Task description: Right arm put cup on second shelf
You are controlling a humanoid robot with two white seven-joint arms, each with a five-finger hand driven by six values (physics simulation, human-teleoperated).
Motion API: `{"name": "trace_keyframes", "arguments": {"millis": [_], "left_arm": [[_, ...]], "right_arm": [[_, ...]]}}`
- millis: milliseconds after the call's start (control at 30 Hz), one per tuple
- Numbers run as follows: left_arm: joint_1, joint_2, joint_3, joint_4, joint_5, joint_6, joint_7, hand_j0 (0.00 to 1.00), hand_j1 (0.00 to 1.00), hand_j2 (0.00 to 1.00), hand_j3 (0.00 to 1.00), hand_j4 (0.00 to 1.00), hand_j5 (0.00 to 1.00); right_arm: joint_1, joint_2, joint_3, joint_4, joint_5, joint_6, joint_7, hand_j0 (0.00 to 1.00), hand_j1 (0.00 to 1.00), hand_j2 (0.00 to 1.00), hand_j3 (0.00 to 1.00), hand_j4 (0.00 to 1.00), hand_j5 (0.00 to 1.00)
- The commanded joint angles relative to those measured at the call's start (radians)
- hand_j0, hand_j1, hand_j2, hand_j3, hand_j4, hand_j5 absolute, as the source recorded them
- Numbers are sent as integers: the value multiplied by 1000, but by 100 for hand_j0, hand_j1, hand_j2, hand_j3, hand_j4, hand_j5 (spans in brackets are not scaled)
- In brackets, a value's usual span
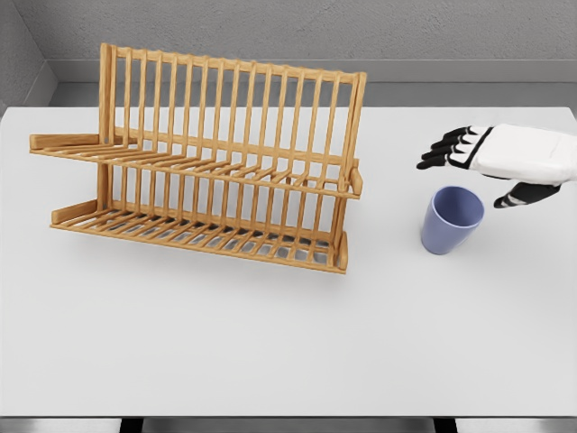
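Observation:
A blue cup (451,219) stands upright on the white table (270,343), to the right of a wooden two-tier dish rack (212,162). My right hand (478,171) comes in from the right edge and hovers just above and behind the cup. Its black fingers (446,149) are spread and point left, with the thumb (523,195) hanging down beside the cup's rim. The hand holds nothing. The rack's upper shelf (198,167) and lower shelf (198,236) carry nothing. My left arm does not show.
The rack takes up the left and middle of the table, its tall slatted back rising behind the shelves. A grey wall runs along the table's far edge.

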Motion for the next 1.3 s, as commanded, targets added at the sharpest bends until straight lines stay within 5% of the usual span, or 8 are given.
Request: {"name": "trace_keyframes", "arguments": {"millis": [0,267,833,1267], "left_arm": [[0,0,0,0,0,-1,0,100,100,100,100,100,100],[-2,0,0,0,0,-1,0,100,100,100,100,100,100],[0,0,0,0,0,1,0,100,100,100,100,100,100],[0,0,0,0,0,-1,0,100,100,100,100,100,100]], "right_arm": [[6,-9,5,-14,-5,3,0,100,100,100,100,100,100],[18,-13,22,0,-4,3,0,100,100,100,100,100,100],[-20,94,66,202,61,3,0,100,100,100,100,100,100],[-23,123,108,201,93,3,0,100,100,100,100,100,100]]}}
